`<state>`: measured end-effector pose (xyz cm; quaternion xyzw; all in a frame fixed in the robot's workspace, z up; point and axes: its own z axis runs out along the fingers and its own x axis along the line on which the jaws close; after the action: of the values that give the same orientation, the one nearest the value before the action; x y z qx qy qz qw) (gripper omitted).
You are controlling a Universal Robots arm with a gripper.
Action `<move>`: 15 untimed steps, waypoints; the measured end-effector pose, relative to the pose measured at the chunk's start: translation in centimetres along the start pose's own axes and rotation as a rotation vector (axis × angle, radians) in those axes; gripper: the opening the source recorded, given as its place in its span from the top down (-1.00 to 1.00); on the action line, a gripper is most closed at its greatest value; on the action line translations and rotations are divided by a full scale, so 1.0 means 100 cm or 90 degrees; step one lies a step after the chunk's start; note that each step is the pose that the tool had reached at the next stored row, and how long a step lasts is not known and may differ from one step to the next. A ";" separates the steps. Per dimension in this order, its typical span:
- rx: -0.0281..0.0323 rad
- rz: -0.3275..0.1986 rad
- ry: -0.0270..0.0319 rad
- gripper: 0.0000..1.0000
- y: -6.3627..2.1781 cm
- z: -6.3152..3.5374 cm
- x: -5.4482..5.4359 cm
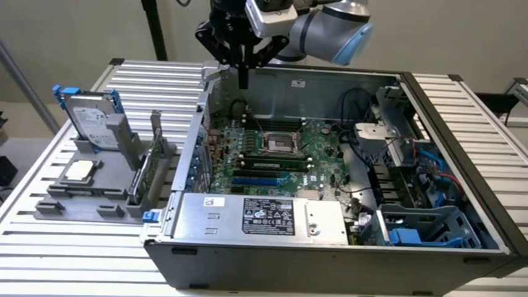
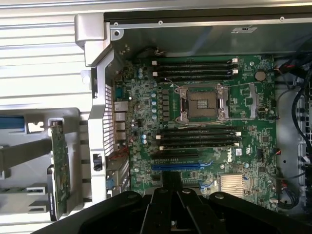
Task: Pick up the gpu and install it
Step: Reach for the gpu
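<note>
the claw (image 1: 243, 81) hangs over the back corner of the open computer case (image 1: 330, 80), its fingers pressed together with nothing between them. the gpu (image 1: 147, 172) stands on edge in a grey rack (image 1: 78, 207) on the worktop (image 1: 49, 247), just beside the case wall on the exterior view's left and well apart from the claw. it looks light and stiff: 1 thin board, likely to crack if bent and with small fragile parts on its face. the safest hold is probably a pinch across its bare top edge, flat sides between the fingers, lifting it straight up.
</note>
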<state>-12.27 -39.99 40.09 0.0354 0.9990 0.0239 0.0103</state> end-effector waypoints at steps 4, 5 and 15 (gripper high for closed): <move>-0.0002 0.000 -0.0002 0.79 -0.0093 -0.0005 0.011; -0.0001 0.000 -0.0003 0.79 -0.0117 -0.0008 0.015; -0.0003 0.000 -0.0011 0.79 -0.0309 -0.0003 0.059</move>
<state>-18.42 -42.65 39.86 0.0353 0.9990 0.0241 0.0112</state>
